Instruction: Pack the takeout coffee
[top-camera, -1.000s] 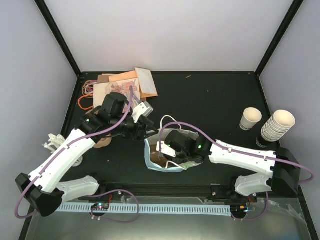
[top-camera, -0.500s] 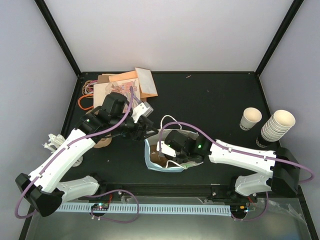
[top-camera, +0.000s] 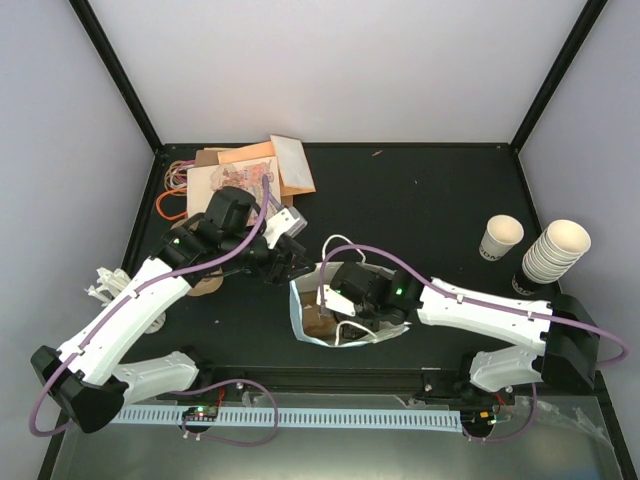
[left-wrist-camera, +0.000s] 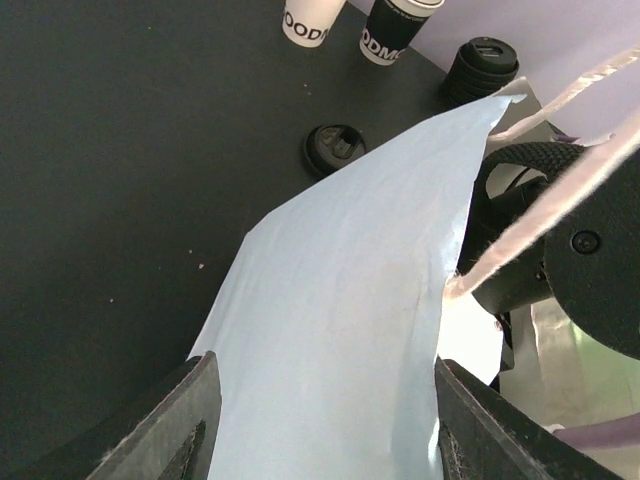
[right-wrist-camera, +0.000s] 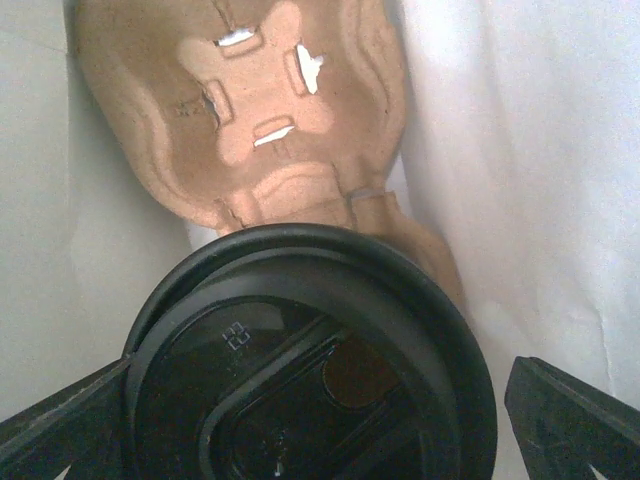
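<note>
The takeout coffee (right-wrist-camera: 310, 370) sits inside the blue paper bag (left-wrist-camera: 340, 330) at the pulp carrier's (right-wrist-camera: 250, 110) 6 o'clock, flanked by the right tool's (right-wrist-camera: 315, 420) wide-open jaws, while the left tool (left-wrist-camera: 320, 430) straddles the bag wall half-spread, grip unclear.

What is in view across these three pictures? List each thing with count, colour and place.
table: one, black, under everything
paper bag: one, pale blue, table centre
takeout coffee: one, black lid, inside the bag
cup carrier: one, brown, bag's bottom
loose cup: one, cream, right side
cup stack: one, cream, far right
loose lid: one, black, on the table
lid stack: one, black, near the cups
papers: several, orange and brown, back left
left hand: one, black fingers, against the bag's wall
right hand: one, black fingers, open, either side of the takeout coffee
</note>
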